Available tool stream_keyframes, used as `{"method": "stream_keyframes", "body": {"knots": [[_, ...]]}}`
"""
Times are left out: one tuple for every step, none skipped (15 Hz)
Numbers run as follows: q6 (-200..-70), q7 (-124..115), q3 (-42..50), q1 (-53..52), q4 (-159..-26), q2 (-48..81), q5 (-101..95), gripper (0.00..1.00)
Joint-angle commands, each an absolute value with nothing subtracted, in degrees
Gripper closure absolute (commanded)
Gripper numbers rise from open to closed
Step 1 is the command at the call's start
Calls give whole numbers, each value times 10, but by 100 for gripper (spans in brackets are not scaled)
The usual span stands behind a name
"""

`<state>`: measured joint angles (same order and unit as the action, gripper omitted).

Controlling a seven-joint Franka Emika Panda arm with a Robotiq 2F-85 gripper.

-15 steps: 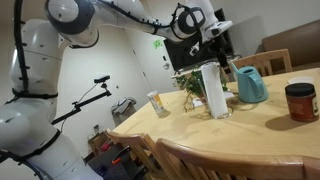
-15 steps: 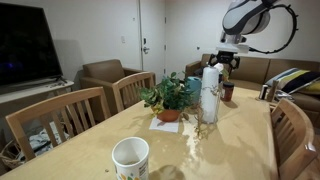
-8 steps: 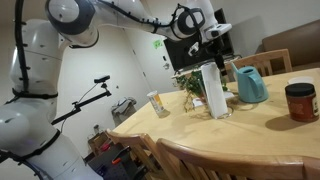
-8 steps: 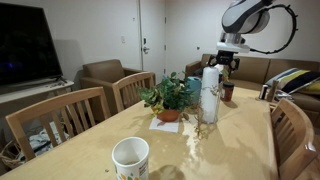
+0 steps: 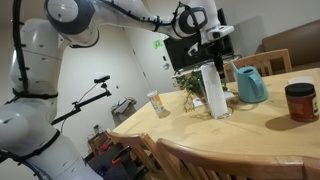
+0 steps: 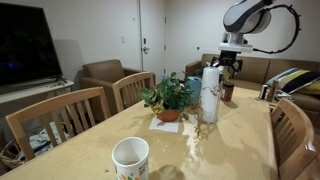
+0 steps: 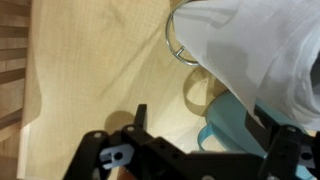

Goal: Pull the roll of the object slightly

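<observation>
Wrist view is showing the claw (image 7: 205,122) hanging spread wide, gripping nothing, with the paper towel roll (image 7: 260,50) standing at two o'clock.

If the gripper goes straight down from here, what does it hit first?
Most likely the table; the paper towel roll is just beside the gripper in both exterior views. Depth is unclear; it might slip past onto the teal pitcher.

Teal pitcher (image 5: 250,85), plant (image 5: 190,84) crowd roll (image 5: 213,88); front free.
</observation>
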<state>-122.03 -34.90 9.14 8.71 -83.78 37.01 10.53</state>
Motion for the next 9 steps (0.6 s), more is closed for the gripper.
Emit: {"method": "stream_keyframes", "body": {"knots": [[-1191,-336,87,94,-817,377,120,0],[-1189,-333,86,95,-816,376,121,0],[-1187,-335,86,94,-817,376,121,0],[-1185,-333,85,94,-817,375,121,0],[-1183,-332,84,94,-817,374,122,0],[-1179,-331,83,94,-817,373,122,0],[-1178,-331,83,94,-818,372,123,0],[-1177,-331,82,94,-818,371,124,0],[-1176,-333,82,93,-818,371,123,0]]}}
